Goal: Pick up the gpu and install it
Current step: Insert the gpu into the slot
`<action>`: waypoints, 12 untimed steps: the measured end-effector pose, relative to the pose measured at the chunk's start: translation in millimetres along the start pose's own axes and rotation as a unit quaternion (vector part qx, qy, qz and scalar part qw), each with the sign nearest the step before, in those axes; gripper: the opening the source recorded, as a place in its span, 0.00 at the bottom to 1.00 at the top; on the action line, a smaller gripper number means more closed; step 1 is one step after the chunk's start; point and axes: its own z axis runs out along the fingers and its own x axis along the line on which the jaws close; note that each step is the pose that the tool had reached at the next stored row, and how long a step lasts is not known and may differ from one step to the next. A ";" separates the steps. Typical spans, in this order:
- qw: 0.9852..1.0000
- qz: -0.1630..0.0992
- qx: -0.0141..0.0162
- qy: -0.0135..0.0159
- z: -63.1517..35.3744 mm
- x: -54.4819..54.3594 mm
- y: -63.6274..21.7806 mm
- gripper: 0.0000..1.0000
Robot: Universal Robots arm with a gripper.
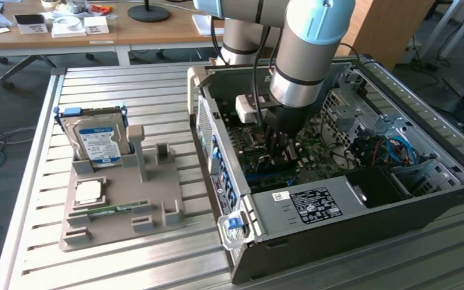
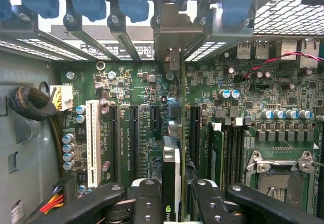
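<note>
Deep inside open computer case (image 1: 393,219): end effector (image 1: 283,156), low over green motherboard (image 1: 328,154). At the exterior view's left: hard drive (image 1: 96,142) upright in grey holder (image 1: 115,225).

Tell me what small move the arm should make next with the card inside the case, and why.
Probably ease it straight down: the pincer grips the gpu edge-on over the motherboard, its bracket sits in line with the rear slot covers, and full seating isn't evident.

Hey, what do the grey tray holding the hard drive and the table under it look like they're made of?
Tray: probably plastic, matte grey. Its colour is dull and even, with blocky moulded or printed holders. Table: likely bare aluminium, shown by silvery slats with long grooves and a soft sheen.
</note>
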 end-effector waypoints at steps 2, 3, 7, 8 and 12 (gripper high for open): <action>1.000 0.000 0.000 0.000 0.0 0.0 0.0 0.27; 1.000 0.000 0.000 0.000 0.0 0.0 0.0 0.27; 1.000 0.000 0.000 0.000 0.1 -0.1 0.1 0.27; 1.000 0.000 0.000 -0.001 0.7 -0.2 0.3 0.28; 1.000 0.000 0.000 0.000 0.1 0.0 0.0 0.40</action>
